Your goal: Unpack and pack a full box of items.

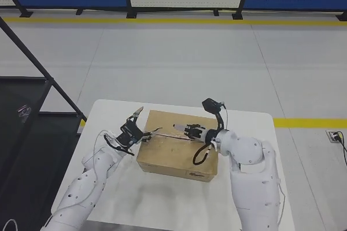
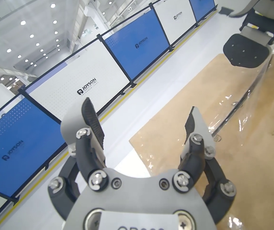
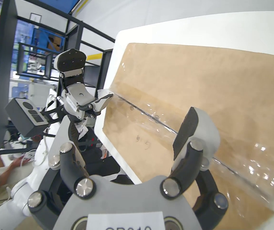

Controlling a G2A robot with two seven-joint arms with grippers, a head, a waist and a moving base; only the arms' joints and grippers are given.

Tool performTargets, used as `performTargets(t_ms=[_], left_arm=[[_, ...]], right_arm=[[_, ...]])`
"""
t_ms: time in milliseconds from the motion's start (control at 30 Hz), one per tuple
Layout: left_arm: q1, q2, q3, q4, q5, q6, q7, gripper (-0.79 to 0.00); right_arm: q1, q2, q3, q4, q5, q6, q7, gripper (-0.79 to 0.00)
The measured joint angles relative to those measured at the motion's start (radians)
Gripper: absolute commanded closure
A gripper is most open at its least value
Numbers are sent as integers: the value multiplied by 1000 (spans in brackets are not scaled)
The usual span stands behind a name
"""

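Note:
A closed cardboard box (image 1: 176, 153) sits in the middle of the white table (image 1: 248, 124), its top seam covered with clear tape (image 3: 151, 118). My left gripper (image 1: 143, 122) is open at the box's left end; in the right wrist view one of its fingertips (image 3: 104, 96) rests at the end of the taped seam. From its own wrist view, the left gripper (image 2: 142, 123) holds nothing, with the box (image 2: 223, 144) just beyond it. My right gripper (image 1: 186, 130) hangs open over the box top near the seam (image 3: 127, 132), empty.
A black metal frame (image 1: 29, 110) with a dark panel stands off the table's left side. Bare table surface lies in front of the box (image 1: 162, 196) and to its right. Blue and white barrier panels (image 2: 132, 56) line the floor beyond.

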State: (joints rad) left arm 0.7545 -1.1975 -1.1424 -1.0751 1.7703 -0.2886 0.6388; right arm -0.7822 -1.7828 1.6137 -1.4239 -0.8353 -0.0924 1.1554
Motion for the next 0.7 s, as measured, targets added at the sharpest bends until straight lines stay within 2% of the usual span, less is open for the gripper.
performTargets(t_ms=[200,333,467,700], left_arm=[[58,21,-70,-40,-9,-1,-7,-733],[88,32,-105,-62,-10,-7,-13,-733],[107,38,-124,-84,-12,-13,-19,-736],[120,41,-125,-109,-14,-22,-25,-733]], right_arm=[[85,18,14,185,103,-10,40,-785],[126,33,22,255,128,-9,79,-785],[123,49,26,234,121,7,109,-785],[50,74,17,84,71,82,154,-785]])
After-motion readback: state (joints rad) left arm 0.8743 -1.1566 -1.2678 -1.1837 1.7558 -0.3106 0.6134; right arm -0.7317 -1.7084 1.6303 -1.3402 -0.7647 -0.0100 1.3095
